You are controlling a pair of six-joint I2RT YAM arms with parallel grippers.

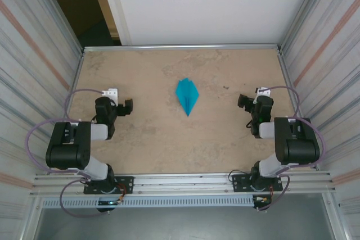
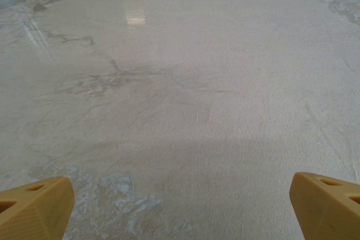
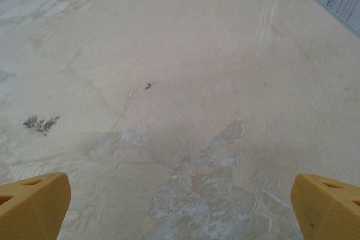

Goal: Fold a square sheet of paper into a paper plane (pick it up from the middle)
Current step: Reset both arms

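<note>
Top external showed me the paper plane (image 1: 187,96) flat on the desk (image 1: 152,150), between left gripper (image 1: 128,107) and right gripper (image 1: 243,102). Both gaped wide, holding nothing.

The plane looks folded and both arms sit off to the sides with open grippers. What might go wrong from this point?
1. The paper plane lies loose mid-table. The left gripper and the right gripper are both open and well apart from it, so nothing presses the creases and they may spring open.
2. If it needs regrasping, thin paper lying flat on the smooth table is probably hard for the fingers to get under. It may slide or crumple.
</note>
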